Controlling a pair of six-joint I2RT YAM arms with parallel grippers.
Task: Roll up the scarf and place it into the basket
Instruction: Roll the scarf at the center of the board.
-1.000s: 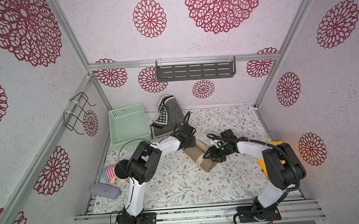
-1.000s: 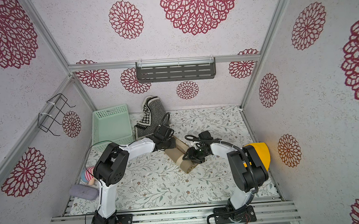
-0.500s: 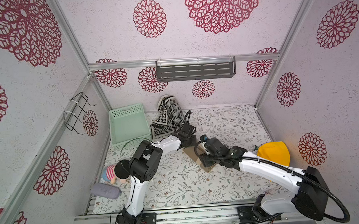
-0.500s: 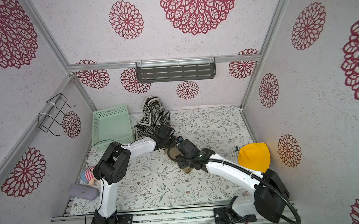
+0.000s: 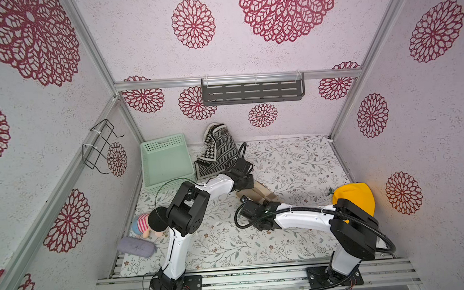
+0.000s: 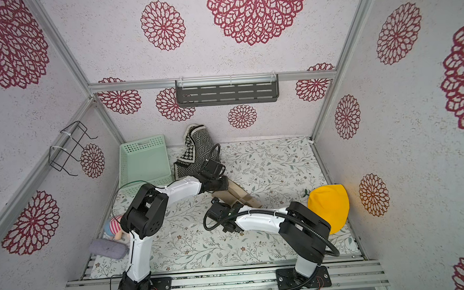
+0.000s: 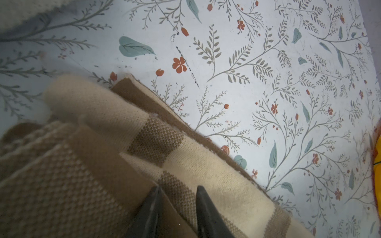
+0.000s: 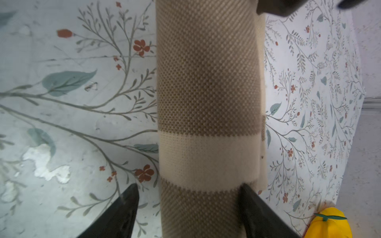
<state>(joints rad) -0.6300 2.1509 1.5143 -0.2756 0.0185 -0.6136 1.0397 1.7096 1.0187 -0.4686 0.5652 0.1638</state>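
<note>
In both top views the scarf lies at the middle of the desk, the basket in its far left corner. Left wrist view: the left gripper is slightly open over the scarf. Right wrist view: the right gripper is wide open astride it.

The scarf lies near the middle of the table. The left gripper is over its far side and the right gripper sits astride its near side. The basket stands in the far left corner. Just right of it, a knitted cloth leans up the back wall. A shelf hangs higher on that wall, and a wire rack hangs on the left wall. A doll lies at the near left edge with a pouch just nearer. A hat lies at the right edge.
</note>
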